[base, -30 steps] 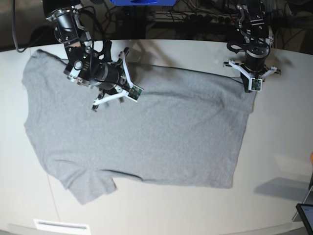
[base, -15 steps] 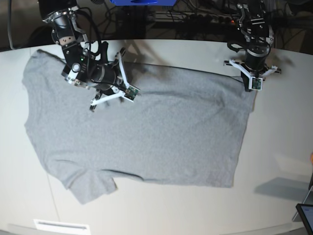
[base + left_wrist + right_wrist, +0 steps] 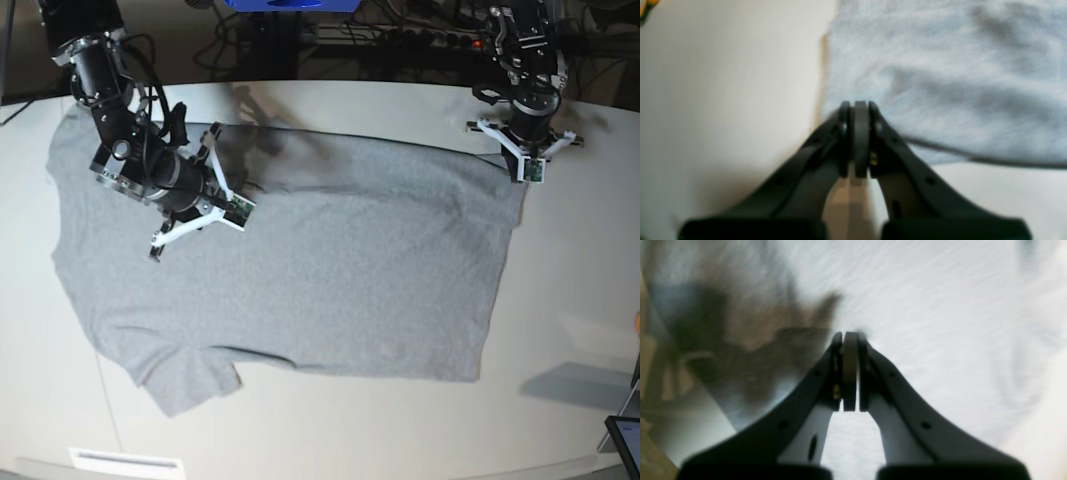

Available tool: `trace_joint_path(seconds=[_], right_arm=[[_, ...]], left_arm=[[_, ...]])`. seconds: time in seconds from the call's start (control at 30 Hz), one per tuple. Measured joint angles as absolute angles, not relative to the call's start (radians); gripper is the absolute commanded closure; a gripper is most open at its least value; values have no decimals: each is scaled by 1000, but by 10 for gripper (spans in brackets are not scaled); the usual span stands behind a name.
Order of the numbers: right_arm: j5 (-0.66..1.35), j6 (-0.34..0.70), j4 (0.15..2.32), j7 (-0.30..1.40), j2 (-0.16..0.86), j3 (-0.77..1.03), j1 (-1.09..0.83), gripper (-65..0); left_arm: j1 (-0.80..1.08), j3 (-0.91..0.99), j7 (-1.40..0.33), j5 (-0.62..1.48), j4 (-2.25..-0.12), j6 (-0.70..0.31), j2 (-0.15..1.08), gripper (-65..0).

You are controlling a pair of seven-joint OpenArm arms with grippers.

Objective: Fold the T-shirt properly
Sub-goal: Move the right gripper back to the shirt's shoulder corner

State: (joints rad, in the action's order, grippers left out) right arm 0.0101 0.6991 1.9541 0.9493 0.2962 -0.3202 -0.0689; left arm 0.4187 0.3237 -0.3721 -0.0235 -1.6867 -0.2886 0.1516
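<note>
Moving right across the T-shirt (image 3: 300, 270), the right gripper (image 3: 196, 205) keeps its jaws shut and empty. The left gripper (image 3: 527, 166), jaws pinched together, has stayed at the shirt's corner; folding has not begun.

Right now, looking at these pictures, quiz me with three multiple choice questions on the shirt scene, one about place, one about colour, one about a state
1. Where is the left gripper?
A. at a corner of the T-shirt
B. over the shirt's middle
C. off the table

2. What colour is the T-shirt?
A. navy
B. heather grey
C. red

3. How do the right gripper's jaws stand?
A. wide open
B. half open
C. shut

Answers:
1. A, the base view and the left wrist view show its tips at the shirt's far corner, beside bare table.
2. B, every view shows grey fabric.
3. C, the right wrist view shows the fingertips pressed together above the fabric.
</note>
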Motion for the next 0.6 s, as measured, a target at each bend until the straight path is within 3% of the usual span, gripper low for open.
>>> trace_joint_path(seconds=[0.1,0.3,0.5,0.6], right_arm=[[22,708,1954,1010,279,-245,-81,-1],[4,699,1954,1041,191,96,-122,-20],[11,699,1954,1122,184,329,-140,-283],[11,698,1954,1174,172,434,-166,-302]], left_arm=[[420,353,-376,-27,-1748,-287,145,-27],[436,317,-370,-26,-1821,-288,149,-29],[422,193,-368,-25,-1821,-292,151,-29],[427,141,-373,-27,-1821,-289,156,-29]])
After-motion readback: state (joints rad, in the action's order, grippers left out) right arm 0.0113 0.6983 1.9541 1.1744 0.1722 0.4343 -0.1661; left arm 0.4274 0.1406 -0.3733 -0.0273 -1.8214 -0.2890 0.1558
